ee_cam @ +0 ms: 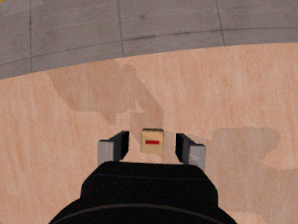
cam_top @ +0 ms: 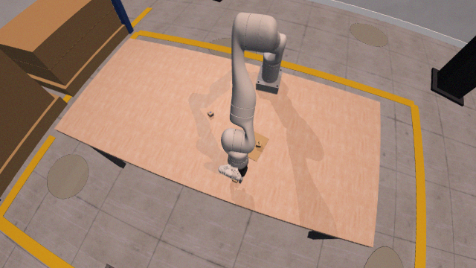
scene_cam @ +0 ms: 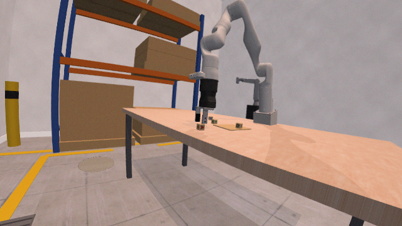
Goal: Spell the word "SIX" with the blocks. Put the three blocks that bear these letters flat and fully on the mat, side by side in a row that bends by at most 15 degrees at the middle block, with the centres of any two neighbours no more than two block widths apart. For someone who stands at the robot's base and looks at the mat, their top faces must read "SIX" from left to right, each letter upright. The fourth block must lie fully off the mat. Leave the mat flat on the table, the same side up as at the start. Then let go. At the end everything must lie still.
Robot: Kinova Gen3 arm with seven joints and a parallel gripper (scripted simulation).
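Note:
My gripper [scene_cam: 201,122] [ee_cam: 152,142] is open and empty, pointing down just above a wooden block [cam_top: 235,181] [scene_cam: 200,127] [ee_cam: 152,135]. In the wrist view this block lies between the two fingers, with a red bar on its top running sideways. A block with an S [cam_top: 259,144] [scene_cam: 239,125] on top lies on the tan mat [cam_top: 255,156] [scene_cam: 226,126]. A block with a green mark [scene_cam: 214,121] lies off the mat; the arm hides it in the top view. A block with a blue mark [cam_top: 210,114] [scene_cam: 210,118] lies farther off the mat. Their letters are too small to read.
The table's long edge [cam_top: 182,184] is close beyond the block under my gripper. The arm [cam_top: 243,93] stretches from its base [cam_top: 268,83] over the table and covers part of the mat. Shelving with cartons [scene_cam: 97,113] stands beyond the table.

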